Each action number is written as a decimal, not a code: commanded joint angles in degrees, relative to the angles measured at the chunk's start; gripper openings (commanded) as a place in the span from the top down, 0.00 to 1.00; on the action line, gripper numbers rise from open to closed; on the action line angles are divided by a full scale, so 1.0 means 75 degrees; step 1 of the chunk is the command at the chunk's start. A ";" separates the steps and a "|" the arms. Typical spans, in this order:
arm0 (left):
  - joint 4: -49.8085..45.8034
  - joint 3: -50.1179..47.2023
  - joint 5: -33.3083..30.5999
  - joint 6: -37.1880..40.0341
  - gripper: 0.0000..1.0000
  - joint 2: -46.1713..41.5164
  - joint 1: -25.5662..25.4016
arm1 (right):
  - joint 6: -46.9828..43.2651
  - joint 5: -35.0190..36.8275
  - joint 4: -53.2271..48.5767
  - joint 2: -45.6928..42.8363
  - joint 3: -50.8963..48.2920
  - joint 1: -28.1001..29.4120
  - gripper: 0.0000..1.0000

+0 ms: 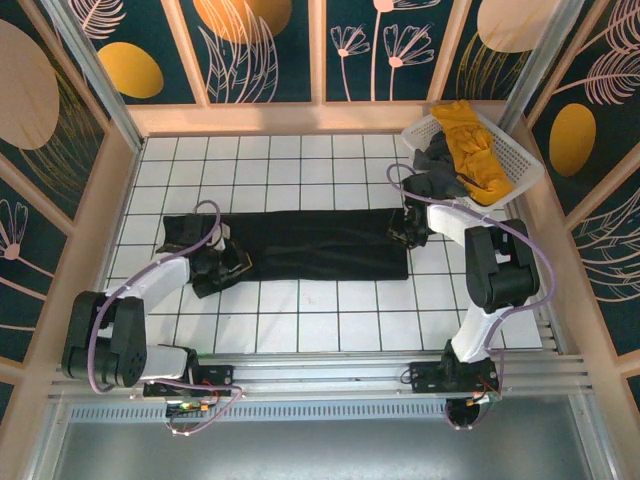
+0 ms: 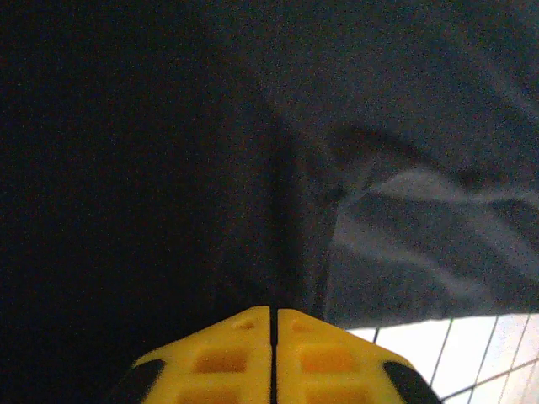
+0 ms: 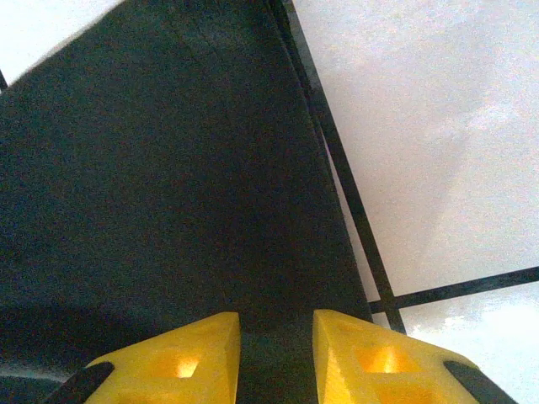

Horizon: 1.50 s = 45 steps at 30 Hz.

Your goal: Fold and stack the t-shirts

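Note:
The black t-shirt point(image 1: 310, 245) lies as a long folded strip across the middle of the tiled table point(image 1: 330, 310). My left gripper point(image 1: 228, 262) sits at its left end. In the left wrist view the yellow fingers meet at the tips point(image 2: 274, 313), and a ridge of the black cloth point(image 2: 168, 168) runs into them. My right gripper point(image 1: 405, 230) is at the strip's right end. Its fingers stand a little apart point(image 3: 276, 324) with black cloth point(image 3: 185, 185) between them. The mustard yellow t-shirt point(image 1: 475, 150) and the dark grey t-shirt point(image 1: 435, 165) are heaped in the basket.
The white slotted basket point(image 1: 520, 150) stands tilted in the back right corner, close behind my right gripper. Wooden walls ring the table. Bare tiles lie in front of and behind the black strip.

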 commanded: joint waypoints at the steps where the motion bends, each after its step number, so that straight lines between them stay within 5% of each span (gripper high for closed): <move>1: 0.0145 -0.0356 0.0115 -0.1767 0.75 -0.0256 -0.0252 | 0.0077 0.0042 -0.0293 -0.0155 0.0182 0.0036 0.70; 4: 0.0595 -0.0574 0.0419 -0.2479 0.57 -0.0290 -0.0555 | 0.0089 0.0019 -0.0271 -0.0162 0.0162 0.0051 0.70; 8: 0.0705 -0.0418 0.0948 -0.2694 0.52 -0.0153 -0.0692 | 0.0097 0.0018 -0.0270 -0.0170 0.0156 0.0107 0.70; 12: -0.1325 0.0692 -0.0602 -0.1673 0.51 -0.0057 -0.0600 | 0.0056 0.0000 -0.0221 -0.0296 0.0122 0.0179 0.70; 19: -0.1873 0.1253 -0.2895 -0.1109 0.55 -0.0271 0.1186 | -0.0133 -0.0353 0.0194 -0.0746 -0.0223 0.0607 0.70; 30: -0.1724 0.1483 -0.3598 0.0599 0.54 0.0881 0.2602 | -0.0204 -0.0544 0.0195 -0.0842 -0.0255 0.0756 0.70; 40: -0.1031 0.0752 -0.2740 0.0759 0.68 0.1059 0.2602 | -0.0138 -0.0603 0.0245 -0.0701 -0.0122 0.0751 0.70; 45: -0.0962 0.0650 -0.2746 0.0704 0.84 0.0624 0.2601 | -0.0121 -0.0562 0.0210 -0.0656 -0.0043 0.0748 0.70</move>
